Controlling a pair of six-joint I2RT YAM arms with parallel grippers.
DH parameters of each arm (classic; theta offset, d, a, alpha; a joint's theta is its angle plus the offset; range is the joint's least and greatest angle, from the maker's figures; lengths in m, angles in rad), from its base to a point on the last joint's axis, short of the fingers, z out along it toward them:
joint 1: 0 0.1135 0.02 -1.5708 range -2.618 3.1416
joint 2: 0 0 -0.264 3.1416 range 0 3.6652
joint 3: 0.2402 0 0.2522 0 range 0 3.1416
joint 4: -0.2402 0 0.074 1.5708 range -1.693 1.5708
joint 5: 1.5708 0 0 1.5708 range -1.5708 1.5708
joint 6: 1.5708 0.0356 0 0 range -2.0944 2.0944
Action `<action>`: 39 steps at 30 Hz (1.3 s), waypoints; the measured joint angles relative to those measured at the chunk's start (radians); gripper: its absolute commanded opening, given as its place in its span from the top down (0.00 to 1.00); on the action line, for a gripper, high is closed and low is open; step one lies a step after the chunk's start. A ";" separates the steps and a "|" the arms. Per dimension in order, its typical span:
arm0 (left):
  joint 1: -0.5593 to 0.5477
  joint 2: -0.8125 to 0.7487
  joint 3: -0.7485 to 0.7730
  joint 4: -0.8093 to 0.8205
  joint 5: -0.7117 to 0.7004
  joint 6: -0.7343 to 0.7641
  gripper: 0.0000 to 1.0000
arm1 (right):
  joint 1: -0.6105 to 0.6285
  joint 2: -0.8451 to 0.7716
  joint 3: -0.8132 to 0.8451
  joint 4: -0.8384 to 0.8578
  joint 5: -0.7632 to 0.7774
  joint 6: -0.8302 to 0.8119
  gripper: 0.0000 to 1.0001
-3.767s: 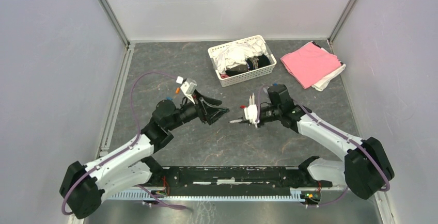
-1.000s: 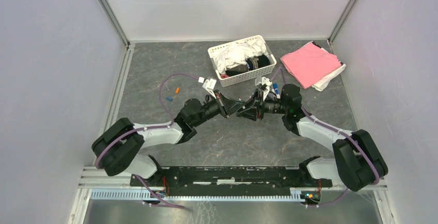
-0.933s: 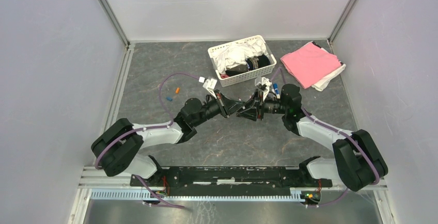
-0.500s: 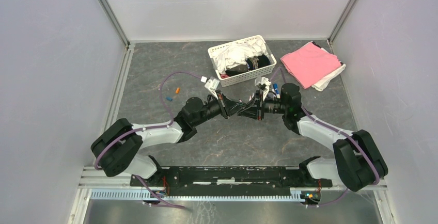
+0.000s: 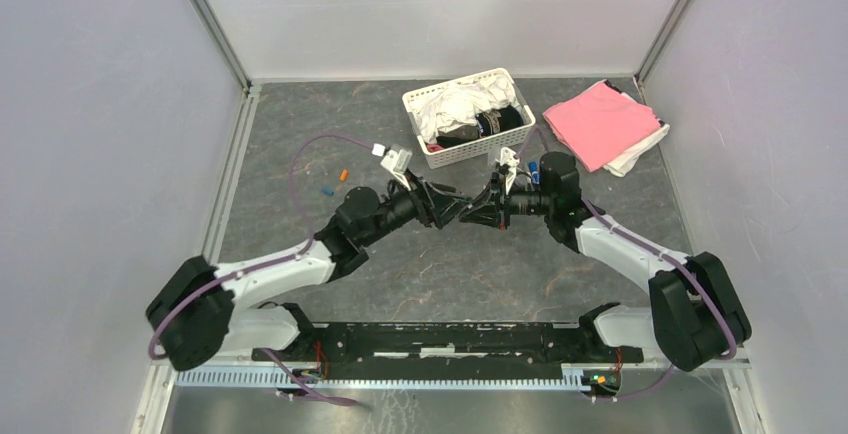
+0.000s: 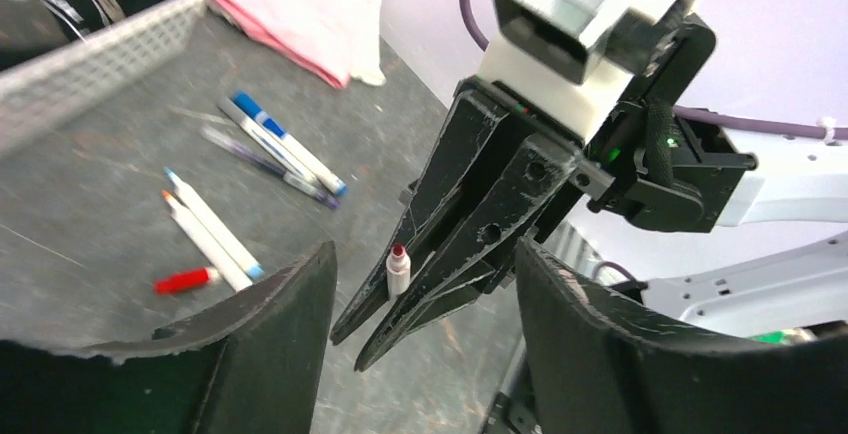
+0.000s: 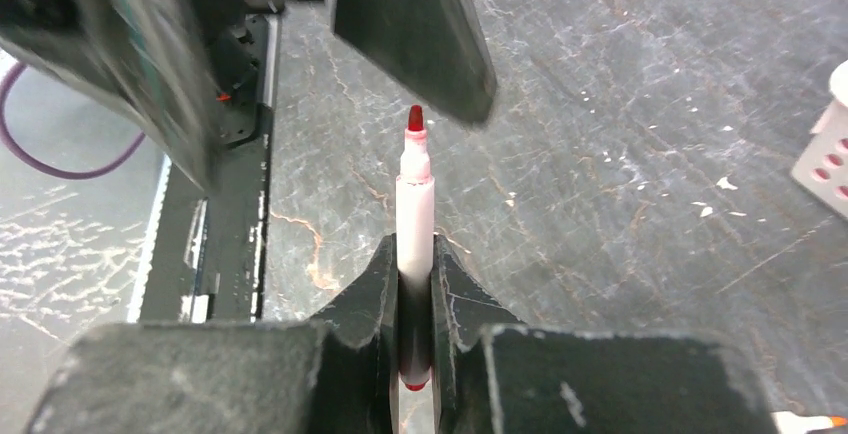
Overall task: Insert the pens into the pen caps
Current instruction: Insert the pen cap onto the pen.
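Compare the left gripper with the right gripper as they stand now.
The left gripper is open, its jaws spread wide; the right gripper is shut. The left gripper holds nothing that shows, while the right gripper clamps a white pen with a bare red tip. The right gripper's tips point into the left gripper's open gap. Both are black, two-fingered and face each other.

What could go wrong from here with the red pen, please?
The left claw is open and empty around the bare tip of the red pen; closing might smear ink or twist it in the right claw. The red cap lies on the table, so capping cannot follow.
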 measured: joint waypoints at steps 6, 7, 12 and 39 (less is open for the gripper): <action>0.002 -0.156 0.072 -0.240 -0.065 0.202 0.01 | -0.070 -0.005 0.113 -0.238 0.010 -0.245 1.00; 0.002 -0.159 0.101 -0.299 -0.072 0.246 0.00 | -0.095 -0.008 0.136 -0.287 0.021 -0.294 1.00; 0.026 -0.046 0.325 -0.628 -0.075 0.435 0.00 | -0.224 -0.008 0.209 -0.454 0.045 -0.454 1.00; 0.037 0.921 1.183 -1.440 0.062 1.096 0.29 | -0.578 0.059 0.274 -0.727 -0.037 -0.629 1.00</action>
